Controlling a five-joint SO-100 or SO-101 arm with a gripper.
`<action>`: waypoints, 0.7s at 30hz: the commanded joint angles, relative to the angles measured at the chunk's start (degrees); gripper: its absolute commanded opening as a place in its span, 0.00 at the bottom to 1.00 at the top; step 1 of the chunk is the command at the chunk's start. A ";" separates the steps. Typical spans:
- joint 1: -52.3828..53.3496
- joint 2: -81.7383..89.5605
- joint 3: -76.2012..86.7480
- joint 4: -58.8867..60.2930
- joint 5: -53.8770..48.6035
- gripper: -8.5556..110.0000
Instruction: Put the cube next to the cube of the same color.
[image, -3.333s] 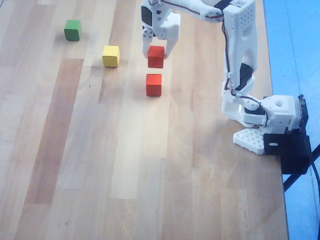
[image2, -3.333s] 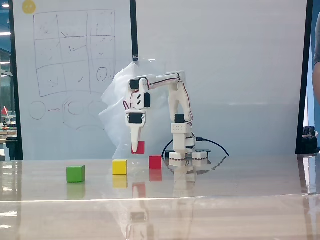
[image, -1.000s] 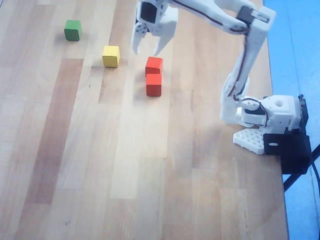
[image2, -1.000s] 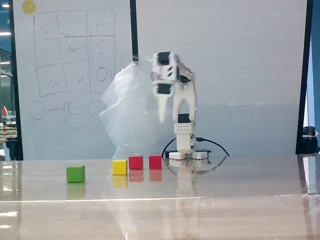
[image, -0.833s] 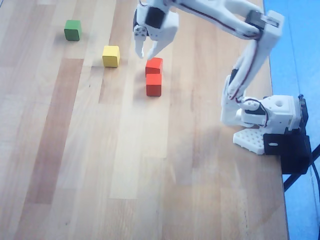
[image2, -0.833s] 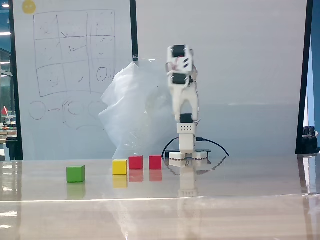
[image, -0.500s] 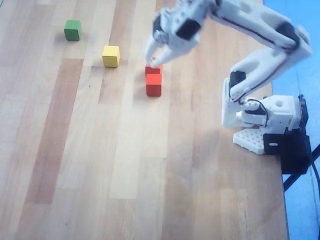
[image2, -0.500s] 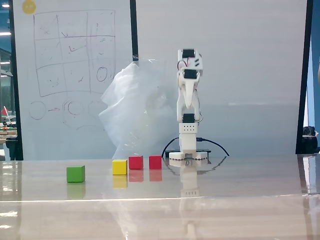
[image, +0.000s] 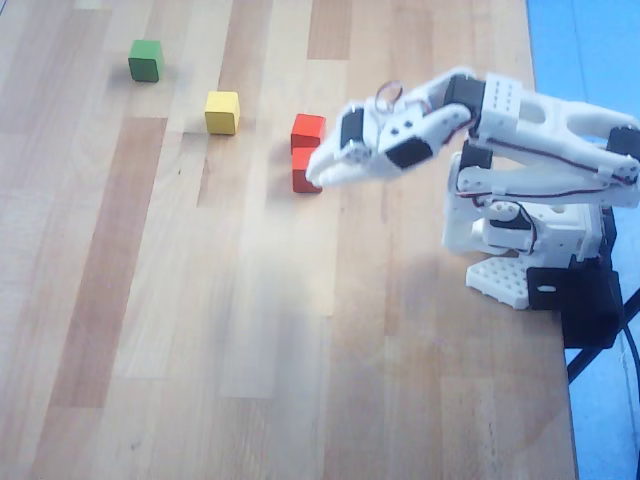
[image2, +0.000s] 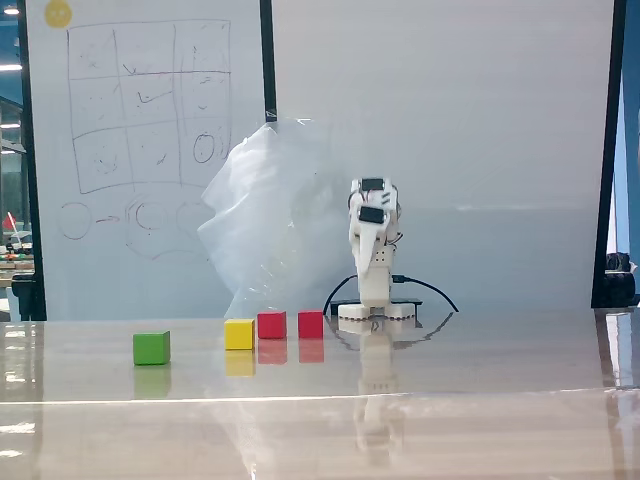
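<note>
Nearer red cube (image: 301, 182) partly behind gripper (image: 316, 178)

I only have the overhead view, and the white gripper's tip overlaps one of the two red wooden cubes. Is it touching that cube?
Observer: No. In the fixed view the white gripper hangs well above the table, clear of that red wooden cube.
Operator: Do the two red ones touch each other?
Observer: Not quite. The fixed view shows a narrow gap between it and the other red cube, and both sit flat on the table.
</note>
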 joint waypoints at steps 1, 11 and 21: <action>0.62 5.71 4.83 -2.20 -0.26 0.07; -0.62 19.34 9.32 10.72 -0.18 0.07; -2.81 18.98 9.23 12.39 -0.26 0.07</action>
